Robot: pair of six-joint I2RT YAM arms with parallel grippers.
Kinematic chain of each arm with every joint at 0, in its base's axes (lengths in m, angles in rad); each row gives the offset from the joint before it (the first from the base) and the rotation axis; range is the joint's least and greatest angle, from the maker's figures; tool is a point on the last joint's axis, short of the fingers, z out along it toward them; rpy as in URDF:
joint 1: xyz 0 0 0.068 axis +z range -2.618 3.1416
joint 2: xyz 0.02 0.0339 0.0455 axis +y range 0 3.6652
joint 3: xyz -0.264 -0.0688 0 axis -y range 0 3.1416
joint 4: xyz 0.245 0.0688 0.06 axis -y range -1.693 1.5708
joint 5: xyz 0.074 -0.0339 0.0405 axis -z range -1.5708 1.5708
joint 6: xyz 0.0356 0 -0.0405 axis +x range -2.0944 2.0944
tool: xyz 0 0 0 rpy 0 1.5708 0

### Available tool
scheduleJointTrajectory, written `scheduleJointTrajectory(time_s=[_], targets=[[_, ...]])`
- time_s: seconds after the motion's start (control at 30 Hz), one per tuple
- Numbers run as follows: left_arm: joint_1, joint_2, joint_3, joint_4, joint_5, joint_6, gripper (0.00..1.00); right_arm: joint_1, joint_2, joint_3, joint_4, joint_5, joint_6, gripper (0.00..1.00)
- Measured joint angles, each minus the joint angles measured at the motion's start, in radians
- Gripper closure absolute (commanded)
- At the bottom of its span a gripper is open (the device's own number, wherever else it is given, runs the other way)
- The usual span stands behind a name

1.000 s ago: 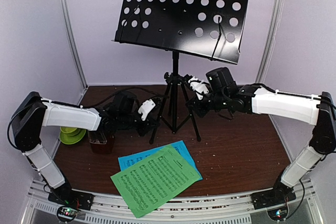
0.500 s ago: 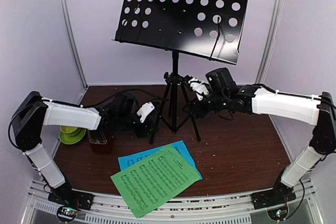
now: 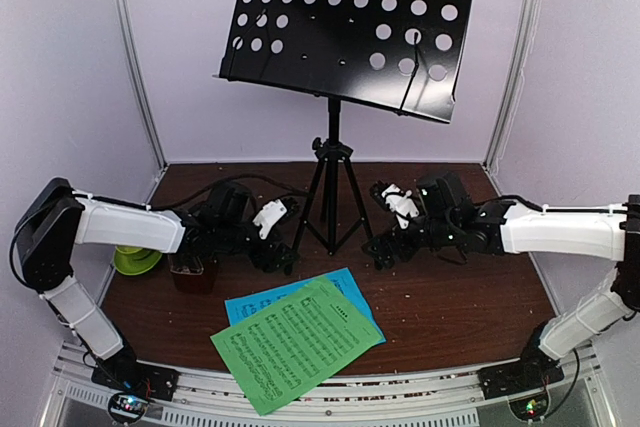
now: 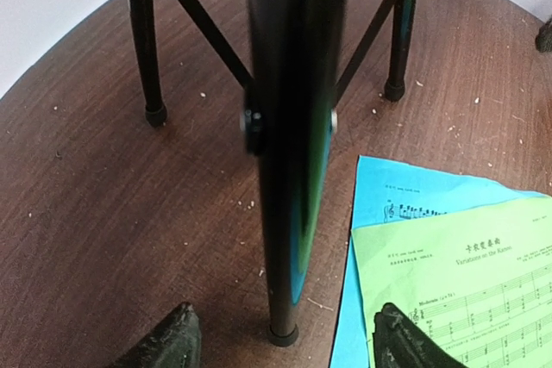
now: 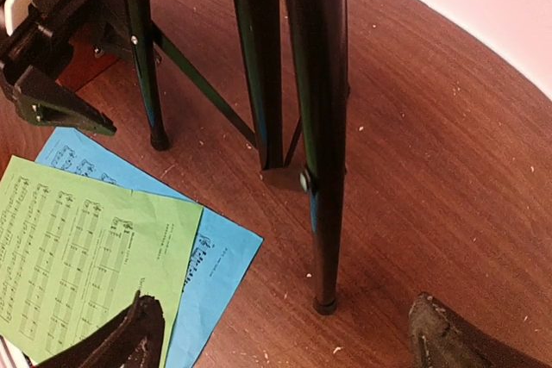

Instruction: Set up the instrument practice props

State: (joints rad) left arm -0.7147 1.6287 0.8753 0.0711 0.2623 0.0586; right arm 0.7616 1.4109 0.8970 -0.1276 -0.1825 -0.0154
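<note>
The black perforated music stand [image 3: 345, 22] stands upright on its tripod [image 3: 330, 202] at mid-table. My left gripper [image 3: 284, 255] is open low by the front-left leg [image 4: 293, 127], whose foot sits between the fingertips without touching them. My right gripper [image 3: 384, 249] is open around the front-right leg [image 5: 323, 127] the same way. The green sheet [image 3: 295, 342] lies on the blue sheet [image 3: 352, 292] near the front edge; both also show in the wrist views. The red-brown metronome [image 3: 190, 269] is mostly hidden behind my left arm.
A lime green cup and saucer [image 3: 135, 257] sit at the far left behind my left arm. Booth walls and metal posts close in the back and sides. Pale crumbs dot the brown table [image 3: 460, 297].
Both grippers opened and let go of the tripod legs. The right arm dropped lower and drew back to the right; the left gripper slid down toward the table.
</note>
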Motion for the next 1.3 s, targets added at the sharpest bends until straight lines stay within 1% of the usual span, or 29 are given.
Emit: scheduleJointTrajectory(time_s=[0.13,0.27,0.43,0.57,0.67,0.77,0.83,1.0,1.13,1.3], targets=[[0.001,-0.004,-0.040,0.070,0.001,-0.013,0.30,-0.008,-0.035,-0.100,0.082,0.000,0.027,0.04],[0.001,0.002,-0.052,0.120,0.007,-0.022,0.33,-0.044,-0.018,-0.146,0.182,-0.004,0.041,0.10],[0.001,0.036,-0.045,0.174,0.032,-0.032,0.36,-0.097,0.086,-0.148,0.306,-0.034,0.049,0.19],[0.001,0.071,-0.039,0.197,0.037,-0.043,0.39,-0.098,0.155,-0.132,0.362,-0.074,0.048,0.26],[0.001,0.096,-0.029,0.215,0.037,-0.054,0.42,-0.098,0.202,-0.105,0.401,-0.113,0.045,0.29],[0.001,0.111,-0.023,0.225,0.037,-0.069,0.45,-0.099,0.227,-0.084,0.426,-0.137,0.042,0.34],[0.001,0.121,-0.015,0.230,0.038,-0.076,0.49,-0.099,0.241,-0.067,0.441,-0.150,0.040,0.38],[0.002,0.135,0.006,0.236,0.040,-0.086,0.64,-0.104,0.258,-0.051,0.462,-0.174,0.037,0.49],[0.002,0.139,0.016,0.235,0.048,-0.093,0.76,-0.111,0.260,-0.050,0.464,-0.187,0.036,0.60],[0.002,0.139,0.016,0.235,0.066,-0.106,0.86,-0.113,0.267,-0.050,0.464,-0.205,0.019,0.76]])
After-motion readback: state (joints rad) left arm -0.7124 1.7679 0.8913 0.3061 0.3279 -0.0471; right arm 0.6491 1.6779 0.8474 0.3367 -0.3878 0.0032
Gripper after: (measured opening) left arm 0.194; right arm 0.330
